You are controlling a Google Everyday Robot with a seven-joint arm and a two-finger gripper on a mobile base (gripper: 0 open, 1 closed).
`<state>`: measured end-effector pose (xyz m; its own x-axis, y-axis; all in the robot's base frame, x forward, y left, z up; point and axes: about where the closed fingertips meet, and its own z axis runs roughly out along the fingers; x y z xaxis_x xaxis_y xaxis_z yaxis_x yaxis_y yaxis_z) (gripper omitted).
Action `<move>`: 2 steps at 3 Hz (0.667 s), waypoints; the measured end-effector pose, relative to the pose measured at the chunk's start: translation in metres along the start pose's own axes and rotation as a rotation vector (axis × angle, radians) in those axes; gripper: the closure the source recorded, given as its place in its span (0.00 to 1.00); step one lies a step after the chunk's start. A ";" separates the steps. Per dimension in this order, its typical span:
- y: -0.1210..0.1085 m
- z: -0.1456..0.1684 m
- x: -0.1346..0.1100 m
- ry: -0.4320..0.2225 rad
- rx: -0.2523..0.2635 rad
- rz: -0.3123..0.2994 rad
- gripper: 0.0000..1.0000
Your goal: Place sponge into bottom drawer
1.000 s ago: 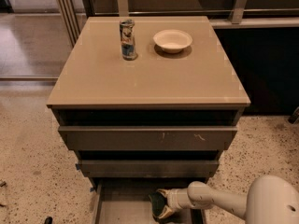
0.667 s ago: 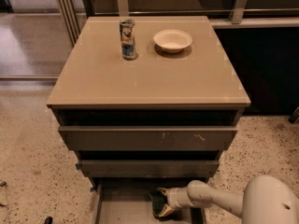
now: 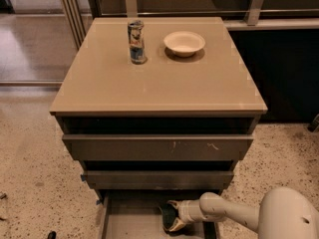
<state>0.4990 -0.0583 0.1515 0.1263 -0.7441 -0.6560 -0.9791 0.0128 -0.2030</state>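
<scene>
sponge (image 3: 168, 216) in hand (image 3: 173, 216), over bottom drawer (image 3: 130, 223)

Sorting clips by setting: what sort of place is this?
Probably an office or lab interior: speckled floor, metal drawer cabinet, metal-framed partition. The gripper is low in the open bottom drawer.

Very little differs from a second ago. The robot's white arm (image 3: 230, 212), reaching in from the lower right, has edged slightly to the left and a touch upward in the picture. The gripper (image 3: 171, 216), low over the floor of the open bottom drawer (image 3: 130, 224) toward its right side, has crept a hair closer to the cabinet front. The dark green sponge (image 3: 167, 213) at the gripper has shifted by the same small amount.
</scene>
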 end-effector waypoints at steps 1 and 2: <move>0.000 0.000 0.000 0.000 0.000 0.000 0.27; 0.000 0.000 0.000 0.000 0.000 0.000 0.04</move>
<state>0.4990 -0.0583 0.1515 0.1263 -0.7440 -0.6561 -0.9791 0.0127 -0.2029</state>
